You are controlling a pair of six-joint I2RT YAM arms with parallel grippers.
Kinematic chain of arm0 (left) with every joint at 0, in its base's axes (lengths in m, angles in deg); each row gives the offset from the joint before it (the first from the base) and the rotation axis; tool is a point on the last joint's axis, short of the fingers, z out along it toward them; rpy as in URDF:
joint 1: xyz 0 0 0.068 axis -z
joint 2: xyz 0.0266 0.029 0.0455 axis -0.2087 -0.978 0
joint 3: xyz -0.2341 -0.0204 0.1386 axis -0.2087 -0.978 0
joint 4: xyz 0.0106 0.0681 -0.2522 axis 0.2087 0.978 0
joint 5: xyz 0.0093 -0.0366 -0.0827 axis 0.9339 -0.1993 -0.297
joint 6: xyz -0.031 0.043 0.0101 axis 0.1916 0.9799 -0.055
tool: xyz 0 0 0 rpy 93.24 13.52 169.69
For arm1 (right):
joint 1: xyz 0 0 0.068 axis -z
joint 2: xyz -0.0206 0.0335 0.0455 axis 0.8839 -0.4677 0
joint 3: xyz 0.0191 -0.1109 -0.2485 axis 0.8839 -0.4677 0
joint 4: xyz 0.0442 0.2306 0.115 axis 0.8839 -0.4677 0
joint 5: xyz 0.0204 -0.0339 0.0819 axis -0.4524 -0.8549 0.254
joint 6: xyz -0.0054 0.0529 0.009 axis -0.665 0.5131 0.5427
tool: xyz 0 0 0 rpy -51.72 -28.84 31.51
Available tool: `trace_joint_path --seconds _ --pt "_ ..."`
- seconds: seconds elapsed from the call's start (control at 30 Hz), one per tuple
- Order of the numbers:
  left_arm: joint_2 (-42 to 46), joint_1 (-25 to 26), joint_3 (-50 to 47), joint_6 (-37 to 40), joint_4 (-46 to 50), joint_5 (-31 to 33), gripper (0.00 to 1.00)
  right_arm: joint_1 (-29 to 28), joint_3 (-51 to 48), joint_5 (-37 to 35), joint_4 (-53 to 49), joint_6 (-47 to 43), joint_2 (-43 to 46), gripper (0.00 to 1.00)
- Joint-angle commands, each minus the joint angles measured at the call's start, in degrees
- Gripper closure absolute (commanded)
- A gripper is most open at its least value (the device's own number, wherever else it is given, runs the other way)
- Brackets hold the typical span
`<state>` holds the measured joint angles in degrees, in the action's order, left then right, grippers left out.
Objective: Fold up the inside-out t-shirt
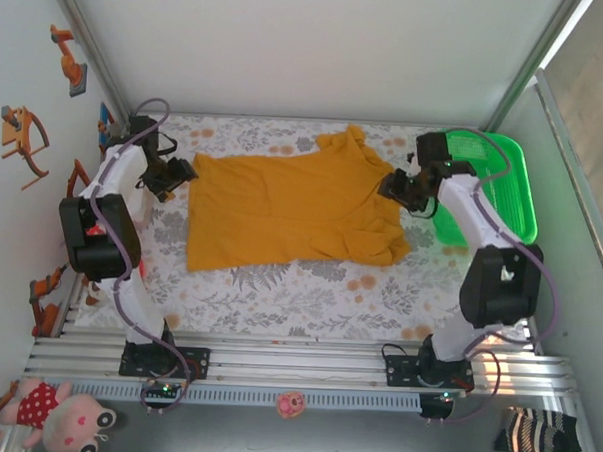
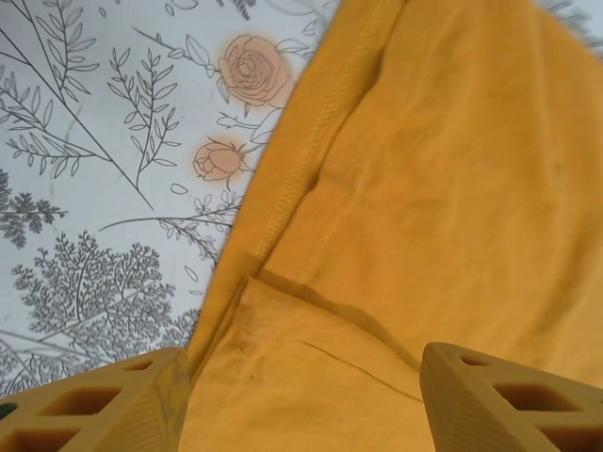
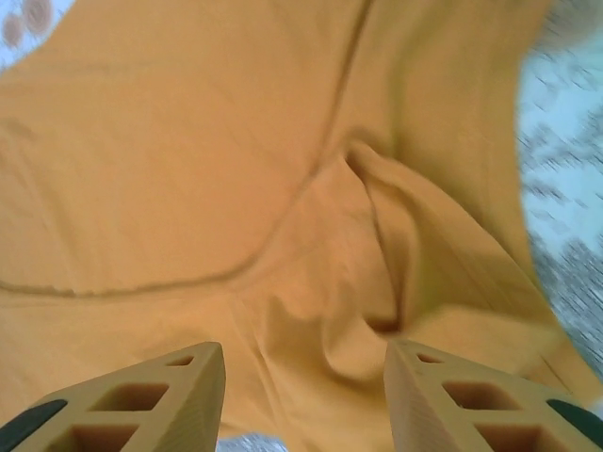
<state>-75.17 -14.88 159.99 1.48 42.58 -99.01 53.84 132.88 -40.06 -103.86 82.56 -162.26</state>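
The mustard-yellow t-shirt (image 1: 283, 200) lies spread flat on the floral table cover, one sleeve poking toward the back (image 1: 347, 143). My left gripper (image 1: 180, 171) hovers at the shirt's left edge, open, its jaws straddling the hemmed border of the t-shirt (image 2: 396, 207). At the shirt's right side my right gripper (image 1: 393, 185) is open above a bunched fold of the t-shirt (image 3: 367, 273). The left gripper (image 2: 306, 395) has only cloth below its gap. Likewise the right gripper (image 3: 303, 391) holds nothing between its fingers.
A green plastic basket (image 1: 503, 185) stands at the back right, just behind the right arm. The floral table cover (image 1: 299, 286) extends in front of the shirt. Walls close in the left, back and right. Toys and a striped sock lie below the rail.
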Motion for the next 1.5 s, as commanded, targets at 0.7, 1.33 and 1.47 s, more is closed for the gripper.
trace_joint_path --seconds 0.7,1.33,1.47 --pt "10.7 10.3 -29.0 -9.4 -8.3 0.4 0.30 0.0 -10.9 -0.7 10.6 6.5 -8.2 0.78" --pt "4.2 7.8 -12.3 -2.5 -1.6 4.2 0.25 2.0 -4.0 -3.9 2.8 2.6 -1.7 0.40" --pt "11.2 6.2 -15.8 -5.0 -0.3 3.5 0.22 1.8 -13.5 -3.2 2.6 3.7 4.8 0.40"
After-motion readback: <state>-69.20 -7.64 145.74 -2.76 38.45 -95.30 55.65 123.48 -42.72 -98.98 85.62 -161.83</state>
